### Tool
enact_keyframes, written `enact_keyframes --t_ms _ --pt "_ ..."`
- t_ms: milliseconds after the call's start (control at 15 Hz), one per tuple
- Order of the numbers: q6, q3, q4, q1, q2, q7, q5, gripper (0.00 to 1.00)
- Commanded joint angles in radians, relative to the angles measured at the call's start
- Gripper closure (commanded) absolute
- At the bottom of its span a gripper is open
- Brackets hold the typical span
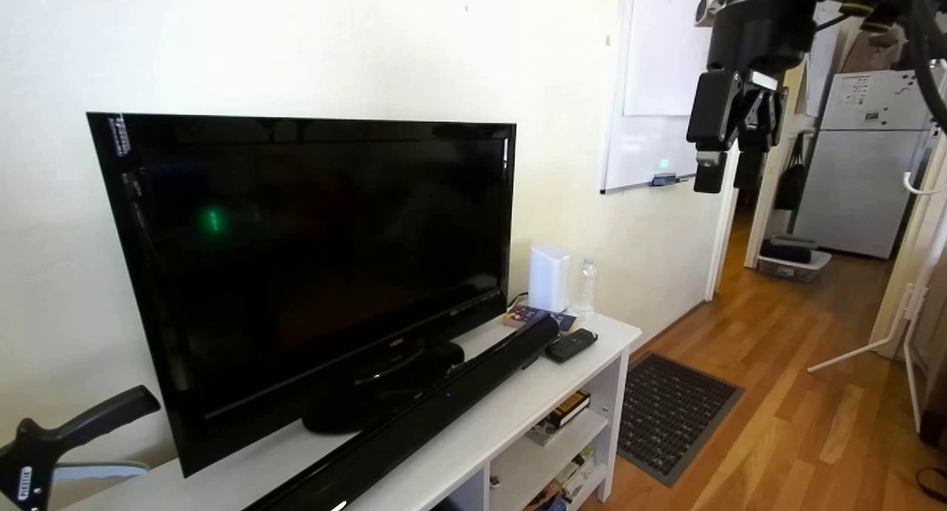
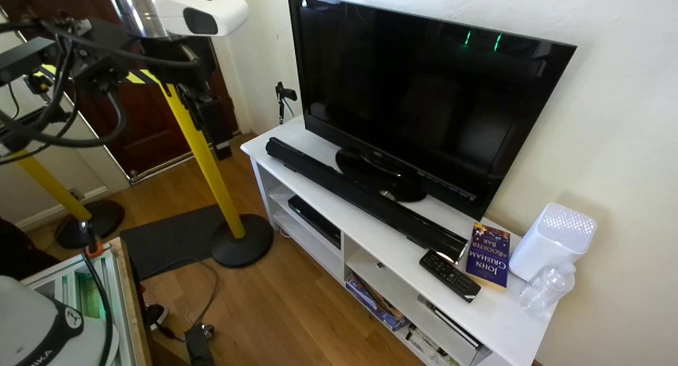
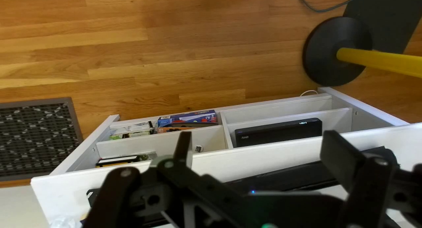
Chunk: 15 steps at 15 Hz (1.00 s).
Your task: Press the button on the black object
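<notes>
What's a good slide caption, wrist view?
Open black gripper, long black soundbar beyond it on a white rectangular shelf unit.

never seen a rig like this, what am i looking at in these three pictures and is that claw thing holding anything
It's a robot arm tipped with a two-fingered gripper. Two pictures come from cameras standing outside the robot; the wrist view comes from a camera on the arm itself, looking down past the dark fingers toward a wooden floor and a white stand.

On top of that stand are a television, a long black soundbar in front of it, a remote, a paperback book, a white box-shaped device and a clear bottle.

Nothing is held: the gripper hangs in the air, fingers apart.
</notes>
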<state>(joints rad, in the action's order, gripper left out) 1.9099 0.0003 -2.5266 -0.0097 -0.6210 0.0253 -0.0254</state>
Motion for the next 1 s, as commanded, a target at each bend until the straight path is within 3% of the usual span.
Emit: enact_keyframes --t_ms 0,333,933 --pt "-0.002 -0.004 0.002 0.004 0.000 -0.002 0.003 0.00" --pt "0.008 -0.005 0.010 0.010 0.017 0.004 -0.005 0.00" --pt "0.281 0.010 0.115 0.060 0.371 0.066 -0.009 0.00"
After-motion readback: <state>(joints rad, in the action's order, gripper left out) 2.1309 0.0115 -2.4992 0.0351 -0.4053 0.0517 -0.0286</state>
